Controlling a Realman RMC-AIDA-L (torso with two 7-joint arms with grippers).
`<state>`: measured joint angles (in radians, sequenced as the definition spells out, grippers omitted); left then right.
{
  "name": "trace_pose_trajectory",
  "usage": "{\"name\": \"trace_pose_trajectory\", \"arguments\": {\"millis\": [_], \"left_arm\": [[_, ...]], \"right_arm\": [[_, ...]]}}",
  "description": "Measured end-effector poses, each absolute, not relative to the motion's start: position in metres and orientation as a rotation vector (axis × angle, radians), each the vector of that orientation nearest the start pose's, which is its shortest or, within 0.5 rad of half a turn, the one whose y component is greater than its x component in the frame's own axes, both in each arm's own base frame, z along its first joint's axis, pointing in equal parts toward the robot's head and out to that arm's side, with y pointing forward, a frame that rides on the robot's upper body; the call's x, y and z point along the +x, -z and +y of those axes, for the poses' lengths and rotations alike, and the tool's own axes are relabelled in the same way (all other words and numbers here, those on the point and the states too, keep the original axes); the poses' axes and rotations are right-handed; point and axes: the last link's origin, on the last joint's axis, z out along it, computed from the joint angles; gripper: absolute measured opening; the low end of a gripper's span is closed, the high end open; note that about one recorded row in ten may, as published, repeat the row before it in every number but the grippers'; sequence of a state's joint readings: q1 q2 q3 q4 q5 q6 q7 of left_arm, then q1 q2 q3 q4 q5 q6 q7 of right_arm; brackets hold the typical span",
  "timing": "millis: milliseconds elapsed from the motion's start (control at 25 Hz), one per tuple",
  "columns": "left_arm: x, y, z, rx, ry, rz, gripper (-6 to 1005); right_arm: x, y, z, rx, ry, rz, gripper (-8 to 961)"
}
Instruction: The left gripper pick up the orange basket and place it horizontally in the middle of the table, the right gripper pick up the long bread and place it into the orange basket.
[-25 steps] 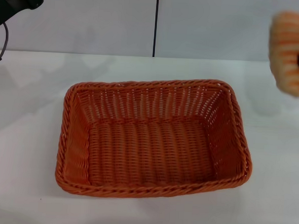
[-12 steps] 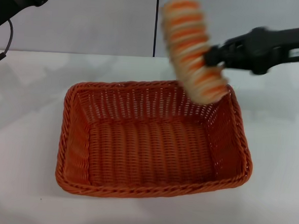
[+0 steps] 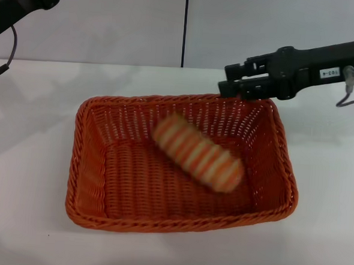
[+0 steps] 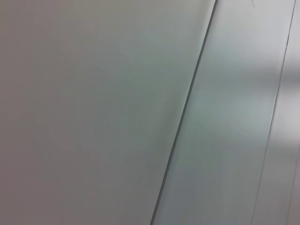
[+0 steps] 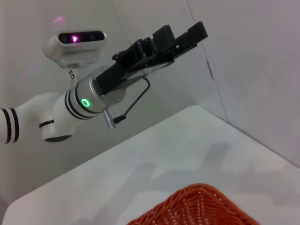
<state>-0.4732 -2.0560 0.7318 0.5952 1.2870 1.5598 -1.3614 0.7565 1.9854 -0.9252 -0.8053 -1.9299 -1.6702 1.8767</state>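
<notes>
The orange basket [image 3: 177,224] sits lengthwise across the middle of the white table [image 3: 24,177]. Its corner also shows in the right wrist view [image 5: 194,206]. The long bread [image 3: 198,152], cream with orange stripes, is motion-blurred and lies diagonally inside the basket; whether it rests on the floor I cannot tell. My right gripper [image 3: 227,79] hovers over the basket's far right rim, open and holding nothing. My left gripper [image 5: 180,33] is raised high at the far left, away from the basket, with its fingers apart and nothing between them.
A pale grey wall with a dark vertical seam [image 3: 184,28] stands behind the table. The left arm's wrist with a green ring light [image 5: 85,102] and a loose cable [image 3: 8,50] hang above the table's far left. The left wrist view shows only wall.
The right gripper carried the bread leftward from the far right to above the basket's far rim, then let go. The bread has dropped into the basket. The left arm stayed raised.
</notes>
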Motion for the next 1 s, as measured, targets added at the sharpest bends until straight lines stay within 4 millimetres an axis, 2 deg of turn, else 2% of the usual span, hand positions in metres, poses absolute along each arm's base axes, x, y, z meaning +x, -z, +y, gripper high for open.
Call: {"name": "trace_pose_trajectory", "arguments": {"millis": [160,240,320,480,640,720,800,1000], "left_arm": [[-0.236,-0.068,0.352,-2.147,1.397,-0.566,750],[-0.236,-0.068,0.352,-2.144,1.399,-0.561,749],[-0.236,-0.069,0.352,-2.137,1.4,-0.55,749],[-0.239,-0.069,0.349,-2.075,1.418,-0.498,746],[-0.25,-0.067,0.34,-1.912,1.452,-0.399,744],[-0.256,-0.065,0.335,-1.815,1.447,-0.354,743],[-0.263,-0.064,0.332,-1.712,1.412,-0.304,743],[-0.273,-0.057,0.333,-1.51,1.271,-0.247,742]], "right_arm": [[0.171,-0.037,0.37,-2.949,-0.643,0.682,432],[0.179,-0.044,0.364,-2.89,-0.736,0.66,515],[0.192,-0.057,0.353,-2.779,-0.899,0.623,598],[0.228,-0.089,0.333,-2.449,-1.193,0.553,621],[0.283,-0.127,0.307,-1.972,-1.417,0.563,621],[0.308,-0.141,0.289,-1.742,-1.472,0.54,621],[0.332,-0.155,0.266,-1.512,-1.481,0.487,621],[0.363,-0.163,0.234,-1.193,-1.322,0.369,621]]}}
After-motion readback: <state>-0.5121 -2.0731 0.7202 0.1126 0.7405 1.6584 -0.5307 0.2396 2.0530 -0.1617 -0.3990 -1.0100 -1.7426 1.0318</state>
